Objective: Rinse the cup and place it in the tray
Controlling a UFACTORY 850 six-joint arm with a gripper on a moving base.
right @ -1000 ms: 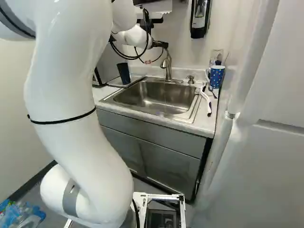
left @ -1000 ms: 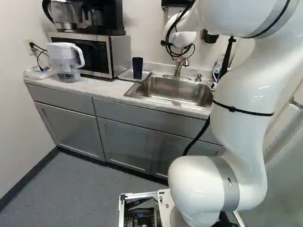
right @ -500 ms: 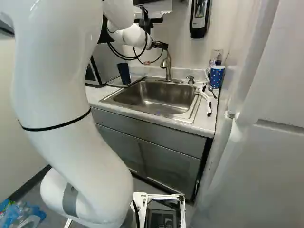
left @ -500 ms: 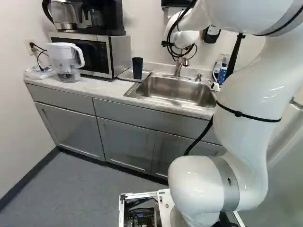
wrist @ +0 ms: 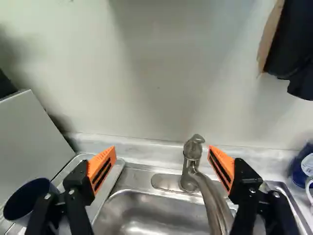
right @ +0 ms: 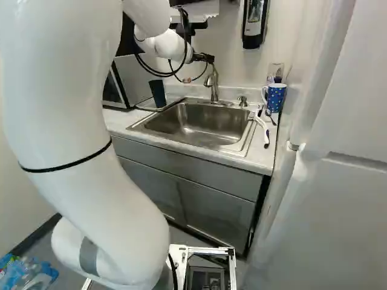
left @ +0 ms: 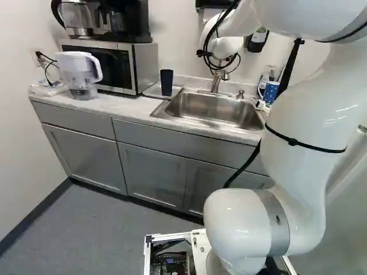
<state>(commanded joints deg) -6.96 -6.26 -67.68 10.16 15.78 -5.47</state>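
In the right base view my gripper (right: 204, 58) hangs in front of the wall, close above the faucet (right: 214, 83). The wrist view shows the gripper (wrist: 162, 151) open, its orange-padded fingers wide apart with nothing gripped; the faucet (wrist: 189, 169) appears between and beyond them. A dark blue cup (left: 166, 82) stands upright on the metal tray (left: 153, 91), left of the sink (left: 209, 109). In the wrist view that cup (wrist: 30, 198) is beside one finger, partly covered by it, with its mouth up.
A polka-dot mug (right: 276, 96) and a white-handled brush (right: 262, 128) are right of the sink. Left of the tray stand a microwave (left: 123, 66) and a water pitcher (left: 79, 74). A soap dispenser (right: 254, 24) hangs on the wall.
My upper arm has swung right in the left base view and left in the right base view, uncovering the polka-dot mug in the former. The wrist has barely shifted; cup and tray are unmoved.
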